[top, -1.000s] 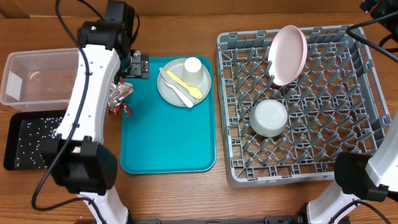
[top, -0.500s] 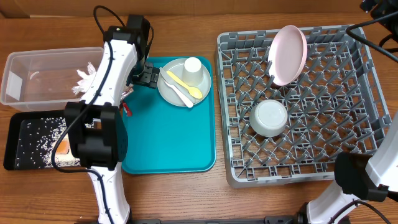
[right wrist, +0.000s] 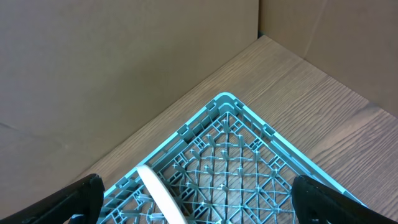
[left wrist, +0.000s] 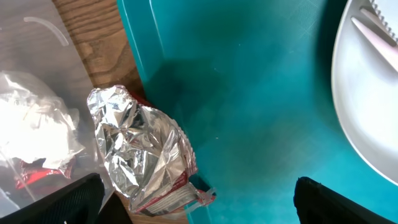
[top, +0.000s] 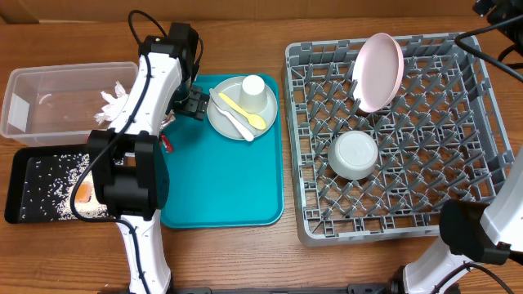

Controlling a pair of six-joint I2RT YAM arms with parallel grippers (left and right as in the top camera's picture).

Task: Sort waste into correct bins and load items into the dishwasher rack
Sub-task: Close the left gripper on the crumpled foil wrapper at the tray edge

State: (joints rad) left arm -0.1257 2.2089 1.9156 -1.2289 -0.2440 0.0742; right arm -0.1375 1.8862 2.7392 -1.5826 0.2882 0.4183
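Mia: What is the left gripper (left wrist: 198, 185) doing?
Sam: Its fingers are spread wide and it holds nothing. It hangs over the teal tray (left wrist: 261, 93). The foil wrapper (left wrist: 142, 152) lies just beside it, leaning on the tray's edge next to the clear tub (left wrist: 25, 74).
Mia: What could go wrong?
Sam: Foil is crinkly and slippy. If the fingers pinch only a thin corner, I think it may slide out. Or they may shove it away.
Mia: Where should it go?
Sam: In the tub with the white tissue (left wrist: 31, 127), I guess. Let go too soon and it could land in the black tray (top: 15, 192) with the rice grains (top: 49, 175).
Mia: And the dishes?
Sam: The white cup (top: 253, 92), yellow spoon (top: 241, 110) and white utensil (top: 237, 122) sit on the grey plate (top: 221, 122), close by. A bump could tip the cup.
Mia: And far away?
Sam: The dishwasher rack (top: 292, 163) holds the pink plate (top: 378, 72), standing tilted, and the small bowl (top: 353, 155). The right gripper (right wrist: 198, 186) is spread wide and empty above the rack's corner. A knock could topple that plate.
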